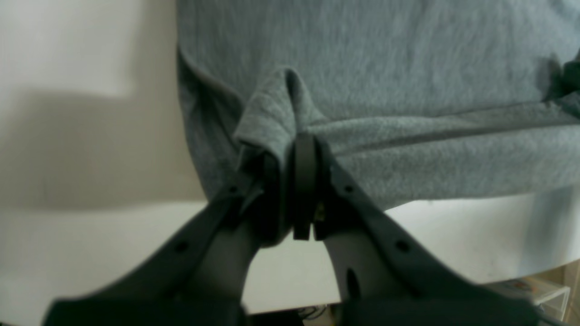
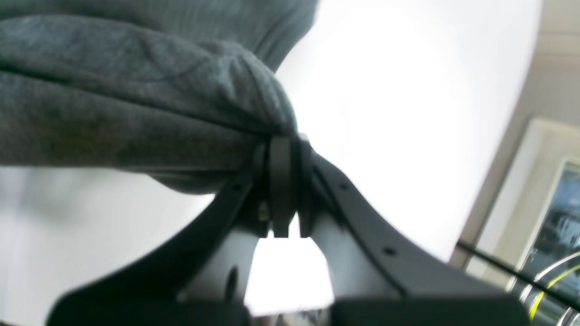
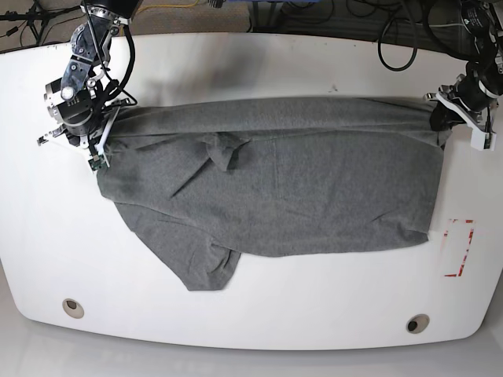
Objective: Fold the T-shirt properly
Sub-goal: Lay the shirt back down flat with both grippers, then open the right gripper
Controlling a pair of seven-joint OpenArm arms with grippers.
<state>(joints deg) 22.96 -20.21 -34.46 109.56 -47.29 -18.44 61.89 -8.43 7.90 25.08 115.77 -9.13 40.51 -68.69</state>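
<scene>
The heather-grey T-shirt point(image 3: 299, 188) lies across the white table point(image 3: 259, 55), pulled taut along its far edge between my two grippers. One sleeve point(image 3: 200, 267) trails toward the front left and a small fold point(image 3: 222, 149) bunches near the middle. My left gripper point(image 3: 435, 116), on the right of the base view, is shut on the shirt's far right corner; the left wrist view shows its jaws point(image 1: 299, 145) pinching a peak of the cloth point(image 1: 385, 68). My right gripper point(image 3: 102, 153) is shut on the left end; the right wrist view shows it point(image 2: 285, 145) clamping bunched cloth point(image 2: 113, 90).
A red rectangular outline point(image 3: 458, 247) is marked on the table at the right. Two round holes point(image 3: 72, 307) point(image 3: 417, 323) sit near the front edge. Cables point(image 3: 393, 31) run behind the table's far edge.
</scene>
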